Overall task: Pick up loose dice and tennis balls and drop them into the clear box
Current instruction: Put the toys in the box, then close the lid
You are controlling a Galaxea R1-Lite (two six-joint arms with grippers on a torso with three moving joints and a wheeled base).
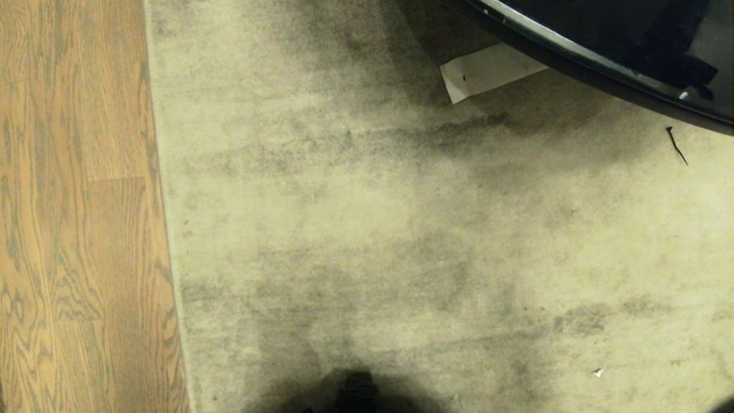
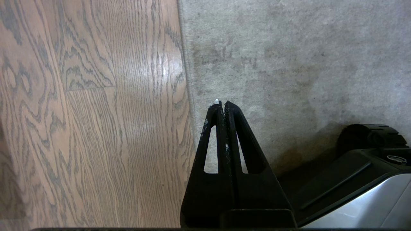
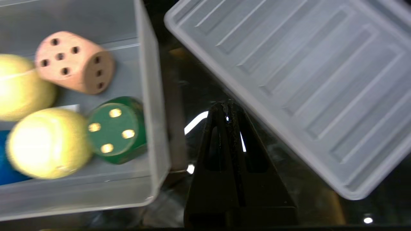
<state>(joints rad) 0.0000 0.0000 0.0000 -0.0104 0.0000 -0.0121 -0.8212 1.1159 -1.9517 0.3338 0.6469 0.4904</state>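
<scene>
In the right wrist view the clear box (image 3: 151, 96) holds a pale pink die (image 3: 75, 62) with dark pips, a dark green die (image 3: 117, 130) with yellow pips, two tennis balls (image 3: 45, 142) (image 3: 19, 86) and something blue (image 3: 4, 157) at its edge. My right gripper (image 3: 227, 106) is shut and empty, outside the box wall, over a dark glossy surface between the box and its ribbed lid (image 3: 305, 80). My left gripper (image 2: 222, 103) is shut and empty, hanging over the carpet edge beside the wooden floor. Neither gripper shows in the head view.
The head view shows grey stained carpet (image 1: 401, 229), wood flooring (image 1: 74, 201) along the left, a dark curved table edge (image 1: 602, 63) at the top right with a white paper (image 1: 487, 71) under it, and a small black nail-like bit (image 1: 676, 146). My base (image 2: 359, 186) sits beside the left gripper.
</scene>
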